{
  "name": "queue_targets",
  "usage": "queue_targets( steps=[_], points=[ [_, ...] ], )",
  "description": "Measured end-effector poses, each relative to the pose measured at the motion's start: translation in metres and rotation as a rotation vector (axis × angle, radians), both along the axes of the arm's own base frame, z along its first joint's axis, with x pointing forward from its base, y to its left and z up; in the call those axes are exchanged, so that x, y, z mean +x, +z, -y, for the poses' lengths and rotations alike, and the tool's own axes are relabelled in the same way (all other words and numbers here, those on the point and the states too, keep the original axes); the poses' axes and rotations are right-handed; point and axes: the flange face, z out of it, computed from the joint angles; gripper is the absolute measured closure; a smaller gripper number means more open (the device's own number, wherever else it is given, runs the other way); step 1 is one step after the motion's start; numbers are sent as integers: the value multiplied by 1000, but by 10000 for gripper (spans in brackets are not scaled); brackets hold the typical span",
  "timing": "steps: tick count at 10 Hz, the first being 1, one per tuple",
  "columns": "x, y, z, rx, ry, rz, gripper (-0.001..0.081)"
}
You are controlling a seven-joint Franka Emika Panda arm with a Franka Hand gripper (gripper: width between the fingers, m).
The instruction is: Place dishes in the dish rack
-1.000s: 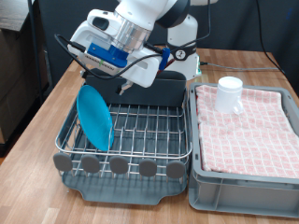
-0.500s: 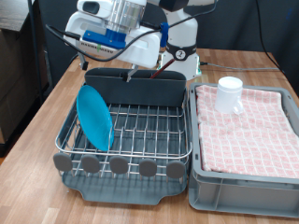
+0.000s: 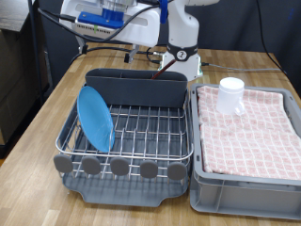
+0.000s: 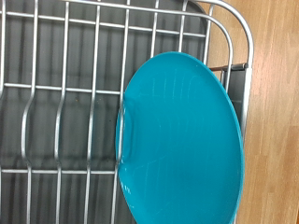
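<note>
The bright-blue plate (image 3: 94,118) stands on edge in the exterior view's left part of the silver wire dish rack (image 3: 141,127). It fills the wrist view's centre-right part, over the rack wires (image 4: 56,93). My gripper (image 3: 132,47) is high at the exterior view's top, above the rack's tall grey caddy (image 3: 136,87), apart from the plate and holding nothing. Its fingers do not show in the wrist view. The white mug (image 3: 230,94) sits upside down on the pink checked cloth. The wooden spoon stands in the caddy.
The grey crate (image 3: 246,184) lined with pink checked cloth stands right beside the rack on the exterior view's right. Round grey tabs (image 3: 120,168) line the rack's near edge. Cables hang from the arm above the caddy. Wooden tabletop (image 3: 38,141) lies around.
My gripper has risen from just above the caddy to the exterior view's top. The plate stays standing in the rack. The mug has not moved.
</note>
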Motion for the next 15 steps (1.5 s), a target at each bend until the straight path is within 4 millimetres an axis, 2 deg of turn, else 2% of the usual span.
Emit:
queue_targets(
  steps=[2, 3, 6, 9, 12, 13, 15],
  points=[
    [1, -2, -2, 4, 11, -4, 3],
    [-2, -5, -8, 30, 5, -63, 3],
    [-9, -4, -58, 157, -12, -203, 3],
    [-14, 2, -109, 186, 16, -235, 3],
    [-19, 1, -117, 187, 15, -252, 3],
    [-19, 1, -127, 182, 36, -282, 3],
    [-17, 3, -163, 173, 76, -316, 3]
  ],
)
